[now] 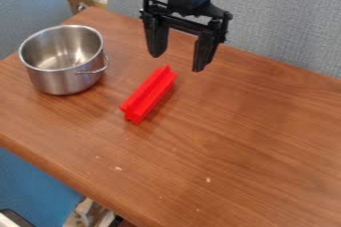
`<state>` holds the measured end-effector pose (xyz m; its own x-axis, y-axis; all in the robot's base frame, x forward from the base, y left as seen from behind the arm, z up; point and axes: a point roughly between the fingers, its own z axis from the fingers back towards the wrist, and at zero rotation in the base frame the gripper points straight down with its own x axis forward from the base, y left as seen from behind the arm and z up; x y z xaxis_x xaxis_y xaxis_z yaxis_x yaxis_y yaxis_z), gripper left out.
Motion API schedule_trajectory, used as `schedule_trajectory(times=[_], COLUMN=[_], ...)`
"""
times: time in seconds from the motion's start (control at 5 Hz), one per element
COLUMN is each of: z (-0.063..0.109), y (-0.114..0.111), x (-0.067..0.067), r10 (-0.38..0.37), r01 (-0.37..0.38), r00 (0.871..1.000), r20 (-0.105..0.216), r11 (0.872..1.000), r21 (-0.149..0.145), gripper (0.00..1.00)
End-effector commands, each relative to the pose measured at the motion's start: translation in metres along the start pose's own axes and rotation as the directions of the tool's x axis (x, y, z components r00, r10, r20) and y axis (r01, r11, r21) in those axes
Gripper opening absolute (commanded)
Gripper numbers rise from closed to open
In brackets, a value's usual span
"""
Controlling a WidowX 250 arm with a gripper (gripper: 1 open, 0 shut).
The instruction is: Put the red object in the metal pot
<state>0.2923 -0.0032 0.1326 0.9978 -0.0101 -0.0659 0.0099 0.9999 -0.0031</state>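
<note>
Speaker one: Brown wood-grained tabletop, set at a slant, with a speckled grey panel behind its far edge and blue at the left of the view. What is the arm doing?

Speaker two: A black two-finger gripper hangs from the top of the view, fingers pointing down. They stand wide apart with nothing between them.

Speaker one: And nearest to it?

Speaker two: The bright red block, lying flat on the table, in front of the gripper and apart from it. It is a long bar, running at a slant: one end points toward the far edge, the other toward the near left edge.

Speaker one: Where is the pot?

Speaker two: Left of the block, by the table's left edge, a shiny steel pot stands upright, open at the top. Its small wire-like side handle faces the block. The two do not touch.

Speaker one: How might the block handle?

Speaker two: Probably light and stiff, plastic or painted wood at a guess, unlikely to break. Its long sides could slip a little.

Speaker one: Best hold?

Speaker two: Across the narrow width, at the middle of its length, so neither end dips. Fingers turned square to the long sides should grip; taken near one end, it could swivel and catch the pot's rim.
</note>
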Motion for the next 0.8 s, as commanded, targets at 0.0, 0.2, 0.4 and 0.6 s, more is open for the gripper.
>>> schedule_trajectory(times=[0.0, 0.2, 0.4, 0.6], z=[-0.010, -0.021, -0.030, -0.038], y=[0.010, 0.023, 0.035, 0.043], x=[0.003, 0.006, 0.011, 0.016], r10=[0.009, 0.016, 0.021, 0.022], r01=[-0.009, -0.016, -0.021, -0.022], r00=[1.000, 1.000, 1.000, 1.000], r20=[-0.011, -0.013, -0.009, -0.003], r11=[1.000, 1.000, 0.999, 0.999], r21=[0.010, 0.023, 0.035, 0.044], gripper=[1.00, 1.00, 1.00, 1.00])
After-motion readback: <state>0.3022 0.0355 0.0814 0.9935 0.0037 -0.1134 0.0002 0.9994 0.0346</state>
